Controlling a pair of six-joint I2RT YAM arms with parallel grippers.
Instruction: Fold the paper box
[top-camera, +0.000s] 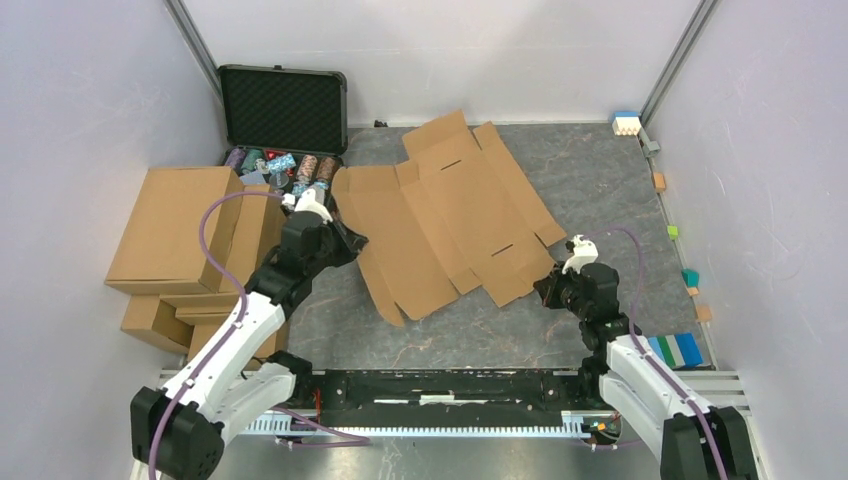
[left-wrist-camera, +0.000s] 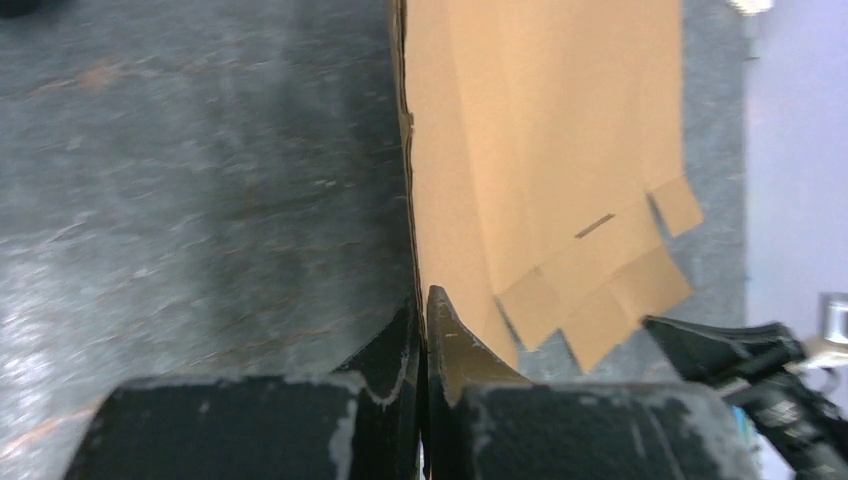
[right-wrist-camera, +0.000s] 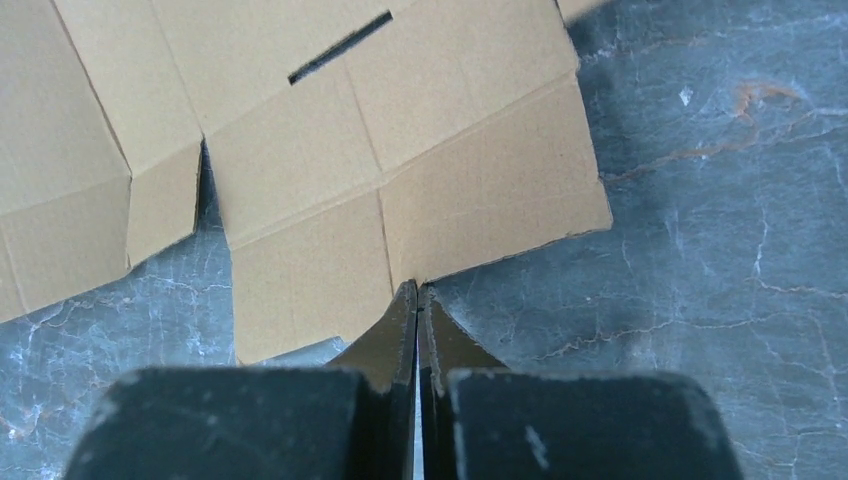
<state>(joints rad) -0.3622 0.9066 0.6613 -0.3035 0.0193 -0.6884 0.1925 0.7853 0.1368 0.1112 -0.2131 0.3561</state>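
1. L end effector (left-wrist-camera: 424, 305): jaws closed on the paper box (top-camera: 450, 215), left edge. R end effector (right-wrist-camera: 417, 292): jaws closed at the near-right flap edge; can't tell if it's nipped.
2. Box is an unfolded sheet, spread mid tabletop (top-camera: 600, 180).
3. I'd raise the left side and bend along the creases, w/o twisting.
4. Dark marbled surface. Cartons (top-camera: 175, 230) left, black case (top-camera: 283, 108) far-left, pale walls (top-camera: 440, 50).

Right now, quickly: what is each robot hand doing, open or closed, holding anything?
Left hand: closed, pinching the edge of the flat brown cardboard sheet.
Right hand: closed at that sheet's edge; whether it grips it cannot be told.
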